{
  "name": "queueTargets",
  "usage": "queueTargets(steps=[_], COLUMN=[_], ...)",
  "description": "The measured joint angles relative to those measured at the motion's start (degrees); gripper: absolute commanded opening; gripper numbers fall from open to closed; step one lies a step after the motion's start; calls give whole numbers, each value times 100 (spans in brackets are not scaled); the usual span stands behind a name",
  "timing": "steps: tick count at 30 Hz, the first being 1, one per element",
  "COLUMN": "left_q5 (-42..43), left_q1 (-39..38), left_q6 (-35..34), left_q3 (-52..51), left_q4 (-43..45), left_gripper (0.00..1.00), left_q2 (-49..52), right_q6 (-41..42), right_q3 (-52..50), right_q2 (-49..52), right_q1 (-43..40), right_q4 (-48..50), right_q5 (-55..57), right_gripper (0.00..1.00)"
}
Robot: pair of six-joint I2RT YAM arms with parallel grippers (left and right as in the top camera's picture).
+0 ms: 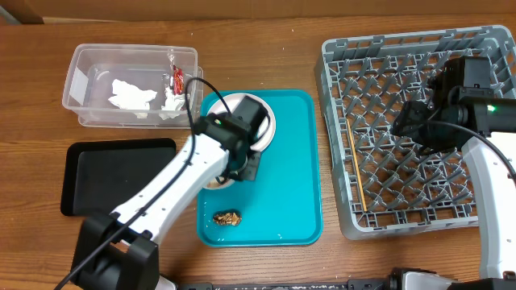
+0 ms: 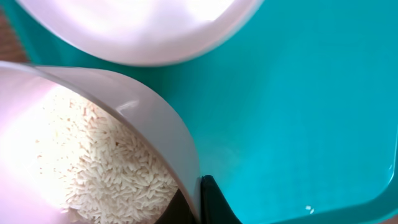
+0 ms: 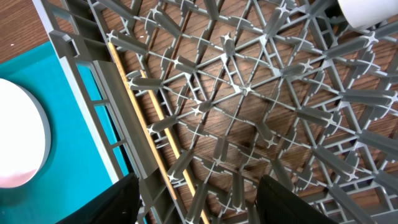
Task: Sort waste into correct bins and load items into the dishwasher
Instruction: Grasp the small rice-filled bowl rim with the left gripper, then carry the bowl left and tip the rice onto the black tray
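Left gripper point(image 2: 196, 208): clamped on bowl point(image 2: 158, 121) rim, rice point(image 2: 106, 168) left of it.
Right gripper point(image 3: 199, 208): fingers held apart over rack point(image 3: 249, 93).

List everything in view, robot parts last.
clear tub: one, transparent, back left
tissue: some, white, in tub
wrapper: one, red, in tub
black tray: one, black, front left
teal tray: one, teal, centre
plate: one, white, on teal tray
rice bowl: one, pale, held above teal tray
rice: loose, white, in bowl
food lump: one, brown, on teal tray
dish rack: one, grey, right
chopsticks: count unclear, wooden, in rack
left gripper: one, black, shut on rice bowl's rim
right gripper: one, black, open above rack
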Motion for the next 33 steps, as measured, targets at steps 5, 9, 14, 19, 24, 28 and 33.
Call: queueTargets(steps=[5,9,14,19,24,28,33], left_q5=[72,671,1928,3298,5167,6277,7361], left_q1=[984,2116,3580,4725,5744,6465,6900], left_q6=[11,260,896,1631,2522,3091,3567], left_q3=[28,26,26,-76,-634,-1047,-1196], left_q4=[-175,-101,74,114,170,157,48], left_gripper=[4,4,4,4,4,4,4], left_q2=[-142,-146,-146,-146,-61,304,752], right_q6=[0,0,2,-2,-2,-2,0], right_q3=[0,0,0,0,0,0,0], right_q2=[0,0,0,0,0,0,0], right_q1=[0,0,0,0,0,0,0], right_q4=[0,2,-2,-4,-11,-11,-13], right_q5=[0,0,0,-2,0,0,2], right_gripper=[63,63,63,63,63,63,63])
